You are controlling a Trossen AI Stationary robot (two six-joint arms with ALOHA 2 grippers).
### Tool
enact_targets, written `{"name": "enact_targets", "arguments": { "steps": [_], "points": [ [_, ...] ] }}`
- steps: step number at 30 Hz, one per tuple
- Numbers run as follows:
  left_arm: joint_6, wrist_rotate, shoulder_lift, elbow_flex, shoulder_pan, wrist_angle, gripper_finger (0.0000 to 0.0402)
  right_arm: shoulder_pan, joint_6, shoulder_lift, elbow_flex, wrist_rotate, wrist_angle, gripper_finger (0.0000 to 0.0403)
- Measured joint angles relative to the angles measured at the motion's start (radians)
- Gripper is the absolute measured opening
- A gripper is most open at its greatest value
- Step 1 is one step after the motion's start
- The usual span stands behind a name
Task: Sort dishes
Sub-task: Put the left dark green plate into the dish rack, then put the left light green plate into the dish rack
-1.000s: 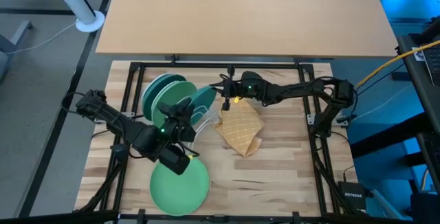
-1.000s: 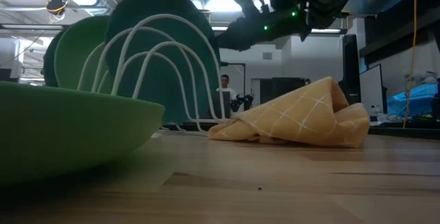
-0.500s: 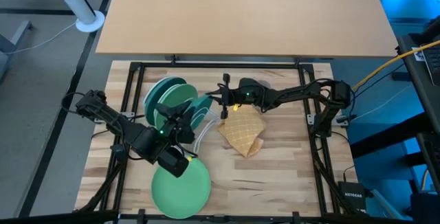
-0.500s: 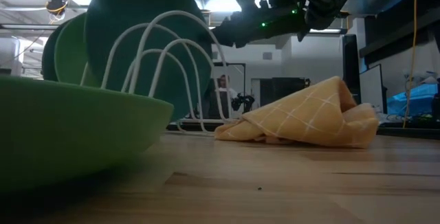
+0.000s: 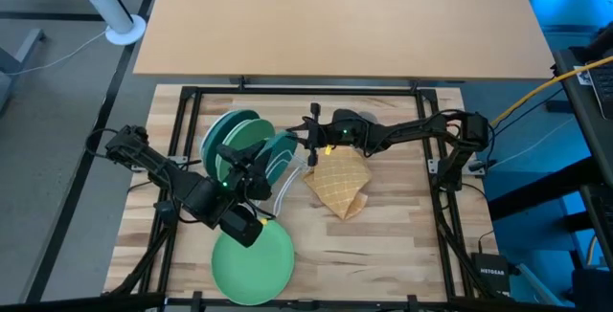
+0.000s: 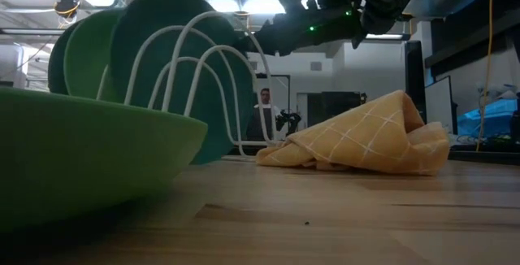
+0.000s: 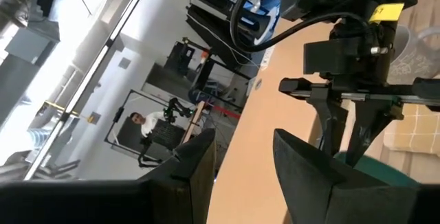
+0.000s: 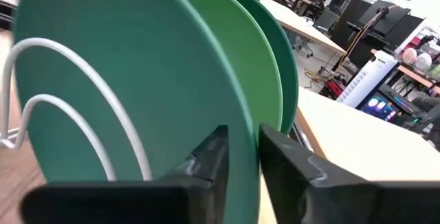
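The right gripper reaches across the wooden table to a white wire rack near ten o'clock. Its fingers, clenched on the rim of a round teal plate a second ago, are now parting around that rim, though I cannot tell if they have fully let go. The plate has also shifted slightly left, and the rack slightly right. That suggests this plate is now delivered, standing upright beside two more green plates. A lighter green plate lies flat near seven o'clock, still unsorted. The left gripper hovers just beside the rack, fingers spread and empty. A crumpled yellow checked cloth lies at the centre. A small box at four o'clock reads "NETGEAR".
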Motion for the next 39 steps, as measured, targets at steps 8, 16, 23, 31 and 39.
{"name": "enact_targets", "arguments": {
  "steps": [8,16,23,31,39],
  "points": [
    [-0.041,0.0,0.0,0.0,0.0,0.0,0.0137,0.0,0.018,0.0,0.0,0.019,0.003,0.0137],
    [-0.184,0.003,0.0,0.0,-0.02,0.013,0.0137,0.0,0.018,0.0,0.0,0.238,0.015,0.0139],
    [-0.426,0.266,0.0,-0.001,-0.076,0.033,0.0137,0.0,0.019,-0.019,0.0,0.35,0.006,0.0138],
    [-0.797,0.837,0.001,-0.001,-0.133,0.024,0.0137,0.045,0.021,-0.092,0.0,0.398,-0.024,0.0138],
    [-1.111,1.034,0.001,-0.035,-0.218,-0.09,0.0137,0.164,0.023,-0.134,0.0,0.459,-0.029,0.0138]
  ]
}}
